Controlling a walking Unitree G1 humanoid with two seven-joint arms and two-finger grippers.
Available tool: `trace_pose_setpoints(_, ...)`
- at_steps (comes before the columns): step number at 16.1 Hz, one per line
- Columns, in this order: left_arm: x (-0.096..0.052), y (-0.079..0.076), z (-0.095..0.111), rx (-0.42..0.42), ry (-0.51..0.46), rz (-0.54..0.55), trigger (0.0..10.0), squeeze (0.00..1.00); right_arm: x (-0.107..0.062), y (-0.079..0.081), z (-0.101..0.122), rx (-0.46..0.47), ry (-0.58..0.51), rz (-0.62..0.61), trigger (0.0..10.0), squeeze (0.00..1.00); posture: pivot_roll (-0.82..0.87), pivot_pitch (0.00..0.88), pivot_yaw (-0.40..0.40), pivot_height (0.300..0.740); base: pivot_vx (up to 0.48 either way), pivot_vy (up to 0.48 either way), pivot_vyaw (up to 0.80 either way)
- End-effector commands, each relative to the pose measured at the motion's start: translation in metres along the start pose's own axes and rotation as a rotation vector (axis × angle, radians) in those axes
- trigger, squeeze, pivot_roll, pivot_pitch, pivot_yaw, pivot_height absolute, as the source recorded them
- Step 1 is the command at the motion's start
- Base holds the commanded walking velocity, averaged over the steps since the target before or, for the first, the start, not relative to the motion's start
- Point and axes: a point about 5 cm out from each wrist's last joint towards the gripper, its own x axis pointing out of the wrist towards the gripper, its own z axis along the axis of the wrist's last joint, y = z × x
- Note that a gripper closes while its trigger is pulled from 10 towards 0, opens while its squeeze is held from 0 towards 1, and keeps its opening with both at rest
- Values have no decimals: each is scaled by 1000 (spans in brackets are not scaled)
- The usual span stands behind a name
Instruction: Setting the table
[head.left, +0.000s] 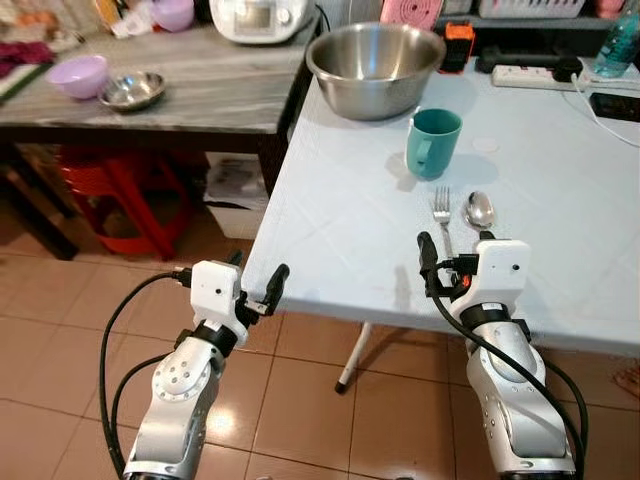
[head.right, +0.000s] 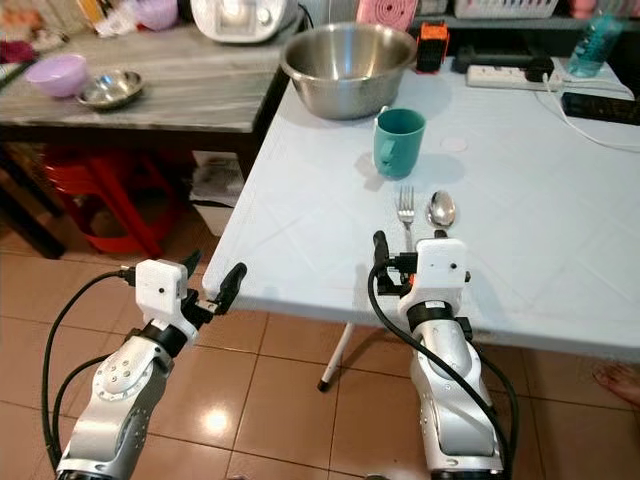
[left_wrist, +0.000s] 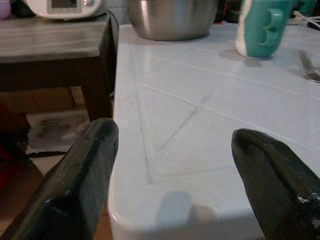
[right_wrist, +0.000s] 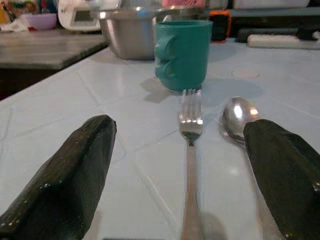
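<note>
One fork (head.left: 442, 212), one spoon (head.left: 480, 211), one teal mug (head.left: 433, 142), one steel bowl (head.left: 375, 68); left end effector (head.left: 258, 279), right end effector (head.left: 455, 245) both wide.

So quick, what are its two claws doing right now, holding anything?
Left gripper: open, empty, at the white table's near corner.
Right gripper: open, empty, over the fork, beside the spoon.

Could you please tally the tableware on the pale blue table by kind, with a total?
Fork: 1
Spoon: 1
Teal mug: 1
Large steel bowl: 1
Total: 4
</note>
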Motion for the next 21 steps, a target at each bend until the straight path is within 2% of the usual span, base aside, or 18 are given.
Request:
trace_pose_setpoints(1, -3, -1, -2, 12, 16, -24, 10000, 0, 0, -3, -2, 9, 12, -20, 10000, 0, -142, 141, 85, 740, 0, 0, 0)
trace_pose_setpoints(3, -6, -2, -6, 15, 34, -42, 10000, 0, 1, -7, -3, 28, 24, -57, 10000, 0, -139, 144, 83, 740, 0, 0, 0)
trace_pose_setpoints(5, -11, -6, -11, 20, 57, -112, 10000, 0, 4, -15, -5, 37, 49, -94, 10000, 0, -138, 148, 82, 740, 0, 0, 0)
trace_pose_setpoints(7, -14, -9, -12, 41, 78, -175, 10000, 0, 10, -20, -2, 13, 53, -85, 10000, 0, -142, 164, 84, 740, 0, 0, 0)
trace_pose_setpoints(9, -15, -9, -13, 45, 82, -183, 10000, 0, 14, -22, 1, 5, 49, -79, 10000, 0, -142, 166, 85, 740, 0, 0, 0)
trace_pose_setpoints(16, -20, -7, -16, 36, 93, -261, 10000, 0, 30, -11, 0, -4, 123, -23, 10000, 0, -134, 184, 86, 740, 0, 0, 0)
trace_pose_setpoints(17, -21, -9, -15, 5, 83, -292, 10000, 0, 32, -10, 0, -12, 140, -9, 10000, 0, -138, 188, 89, 740, 0, 0, 0)
trace_pose_setpoints(21, -19, -8, -3, 31, 38, -329, 10000, 0, 42, -15, 5, -20, 144, -4, 10000, 0, -147, 193, 89, 740, 0, 0, 0)
